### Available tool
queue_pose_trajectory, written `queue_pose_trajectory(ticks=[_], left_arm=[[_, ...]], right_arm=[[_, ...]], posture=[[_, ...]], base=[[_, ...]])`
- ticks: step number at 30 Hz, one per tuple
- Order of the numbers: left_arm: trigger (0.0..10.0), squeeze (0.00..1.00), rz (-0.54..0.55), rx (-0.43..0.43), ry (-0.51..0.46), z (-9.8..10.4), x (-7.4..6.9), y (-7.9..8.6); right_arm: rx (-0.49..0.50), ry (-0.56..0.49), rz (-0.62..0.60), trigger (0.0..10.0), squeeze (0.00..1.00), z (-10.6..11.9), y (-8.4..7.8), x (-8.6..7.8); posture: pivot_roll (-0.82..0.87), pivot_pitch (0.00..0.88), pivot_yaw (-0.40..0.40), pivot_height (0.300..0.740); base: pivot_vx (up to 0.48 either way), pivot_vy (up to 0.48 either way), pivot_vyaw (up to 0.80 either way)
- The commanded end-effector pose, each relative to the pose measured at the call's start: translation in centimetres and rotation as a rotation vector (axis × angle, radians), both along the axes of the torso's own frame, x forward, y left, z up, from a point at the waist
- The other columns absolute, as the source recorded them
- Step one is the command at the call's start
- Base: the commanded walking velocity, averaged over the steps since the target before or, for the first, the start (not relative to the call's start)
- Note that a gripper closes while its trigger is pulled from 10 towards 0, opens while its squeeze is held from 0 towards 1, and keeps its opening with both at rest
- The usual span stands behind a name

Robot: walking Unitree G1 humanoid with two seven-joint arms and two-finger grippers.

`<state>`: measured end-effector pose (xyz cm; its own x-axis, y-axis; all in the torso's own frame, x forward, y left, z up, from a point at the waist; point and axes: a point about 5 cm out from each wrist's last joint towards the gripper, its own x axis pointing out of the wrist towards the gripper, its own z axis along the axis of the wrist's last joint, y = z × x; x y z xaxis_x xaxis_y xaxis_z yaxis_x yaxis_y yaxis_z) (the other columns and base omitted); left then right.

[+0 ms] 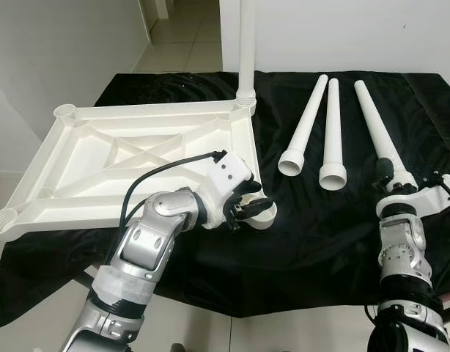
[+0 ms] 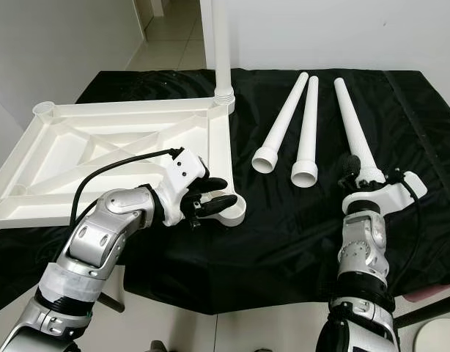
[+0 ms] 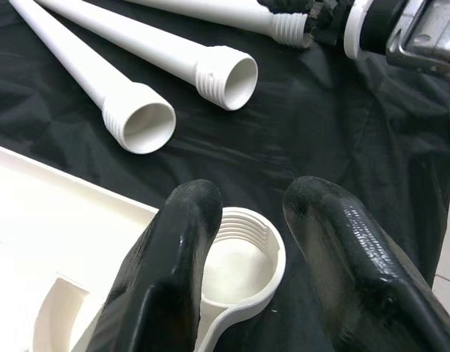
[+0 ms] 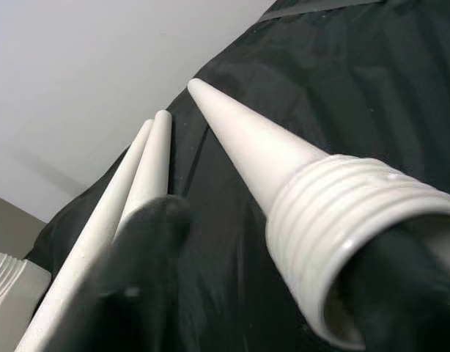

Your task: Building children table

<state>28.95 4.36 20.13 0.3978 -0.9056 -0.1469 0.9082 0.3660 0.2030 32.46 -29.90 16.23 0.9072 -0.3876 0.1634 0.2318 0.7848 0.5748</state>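
The white tabletop (image 1: 137,158) lies upside down on the black cloth, with one white leg (image 1: 247,44) standing upright in its far right corner. My left gripper (image 1: 243,207) is open at the near right corner, its fingers (image 3: 174,249) straddling the threaded socket (image 3: 236,257). To the right, three loose legs lie side by side (image 1: 305,121) (image 1: 333,125) (image 1: 375,125). My right gripper (image 1: 390,174) is open with one finger inside the threaded end (image 4: 342,213) of the rightmost leg, and a gap between that leg and the other finger (image 4: 137,264).
The black cloth (image 1: 313,242) covers the work table and hangs over its front edge. A white wall stands behind, with a tiled passage (image 1: 181,37) at the back left. A round white object (image 2: 437,337) sits on the floor at the lower right.
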Motion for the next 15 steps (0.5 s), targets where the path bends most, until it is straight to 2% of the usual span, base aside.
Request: queue_pose_trajectory(ticks=[1,8,15], left_arm=[[10.0,0.00,0.076,0.015,-0.022,0.04,0.19,0.09],[10.0,0.00,0.084,0.019,-0.024,-0.09,0.15,0.00],[10.0,0.00,0.131,0.045,-0.040,-0.90,0.31,-0.12]], right_arm=[[-0.001,0.004,0.033,0.0,0.00,0.22,0.20,0.46],[-0.038,0.054,0.060,0.0,0.00,0.35,0.24,0.62],[-0.062,0.109,0.084,0.0,0.00,0.02,1.05,0.41]], posture=[[0.06,0.107,0.107,0.740],[0.04,0.110,0.094,0.740],[0.00,0.106,0.072,0.740]], base=[[0.000,0.000,0.00],[0.000,0.000,0.00],[0.000,0.000,0.00]])
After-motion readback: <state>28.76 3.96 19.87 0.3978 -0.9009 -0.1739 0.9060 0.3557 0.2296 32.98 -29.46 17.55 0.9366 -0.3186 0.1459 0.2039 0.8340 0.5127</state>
